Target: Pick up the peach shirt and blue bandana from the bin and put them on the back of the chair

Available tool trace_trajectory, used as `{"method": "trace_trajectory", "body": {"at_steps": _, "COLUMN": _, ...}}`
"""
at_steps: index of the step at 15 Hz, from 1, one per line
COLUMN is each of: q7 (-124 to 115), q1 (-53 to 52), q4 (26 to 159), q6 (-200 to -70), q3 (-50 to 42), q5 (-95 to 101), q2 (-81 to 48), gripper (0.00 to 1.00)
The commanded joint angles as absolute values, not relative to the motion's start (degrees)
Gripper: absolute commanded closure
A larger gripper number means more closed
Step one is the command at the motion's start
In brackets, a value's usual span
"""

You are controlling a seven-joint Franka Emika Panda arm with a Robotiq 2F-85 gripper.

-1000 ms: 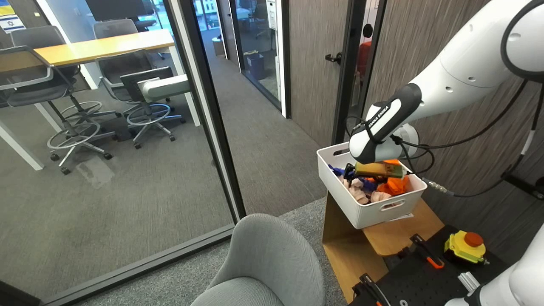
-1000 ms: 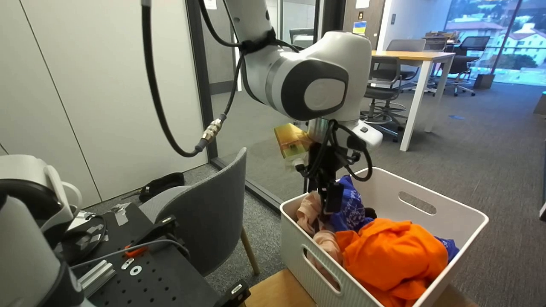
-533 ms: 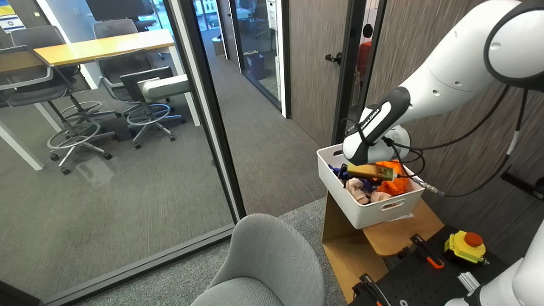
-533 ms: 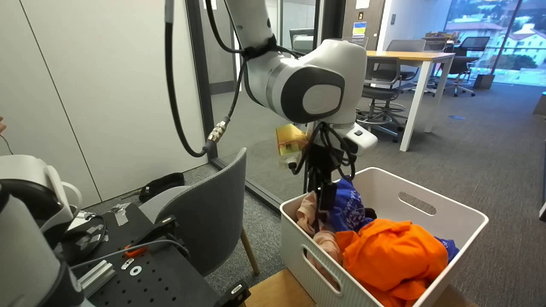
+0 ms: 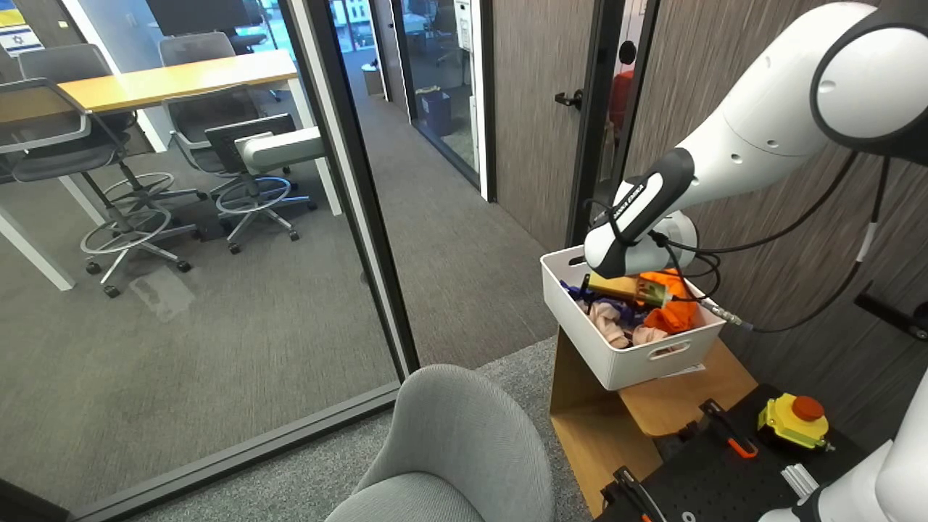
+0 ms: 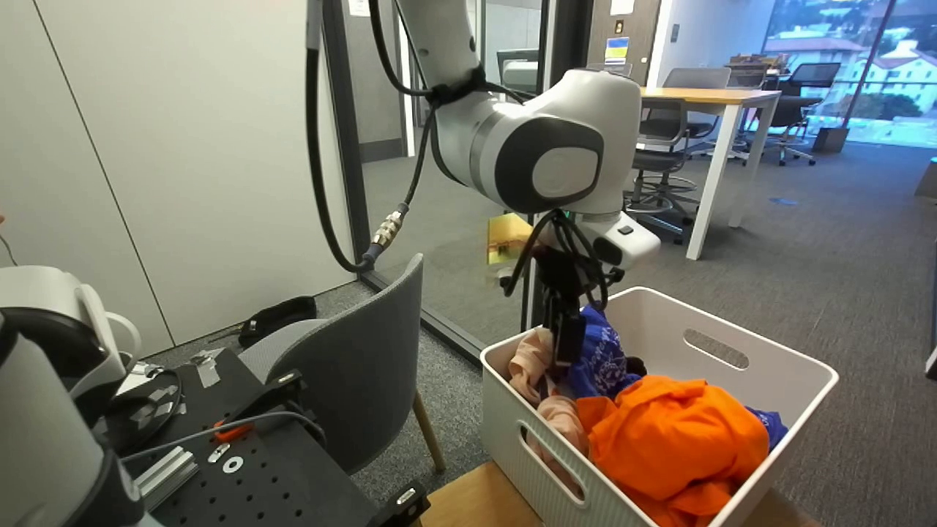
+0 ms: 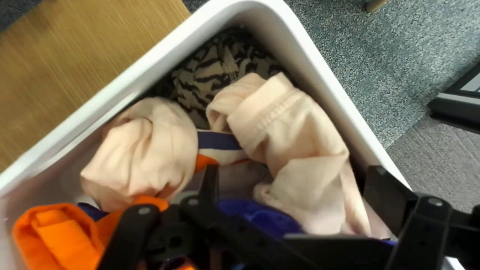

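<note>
The peach shirt lies bunched in the white bin; it also shows in both exterior views. A second peach bunch lies to its left in the wrist view. The blue bandana is beside the shirt, partly hidden by my gripper in the wrist view; it also shows in an exterior view. My gripper is open, pointing down into the bin. Its fingers stand either side of the peach cloth, the right one near the bin wall. The grey chair also shows in an exterior view.
Orange cloth fills the bin's near part, and a dark patterned cloth lies in its corner. The bin stands on a wooden stand. A black perforated board and a glass partition are near the chair.
My arm and gripper have shifted a little over the bin and turned slightly, staying above the peach and blue cloth. The clothes, bin and chair look unmoved.
</note>
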State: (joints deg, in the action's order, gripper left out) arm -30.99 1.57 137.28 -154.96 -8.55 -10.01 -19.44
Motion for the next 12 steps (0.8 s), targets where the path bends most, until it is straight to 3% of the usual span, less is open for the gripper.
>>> {"method": "trace_trajectory", "body": {"at_steps": 1, "q7": -33.9, "q1": 0.2, "q4": 135.9, "q6": -155.3, "q3": -10.3, "q5": -9.8, "q2": -21.0, "gripper": 0.00}}
{"method": "trace_trajectory", "body": {"at_steps": 12, "q7": -42.3, "q1": -3.2, "q4": 135.0, "q6": -155.1, "q3": -13.0, "q5": -7.4, "q2": -23.5, "gripper": 0.00}}
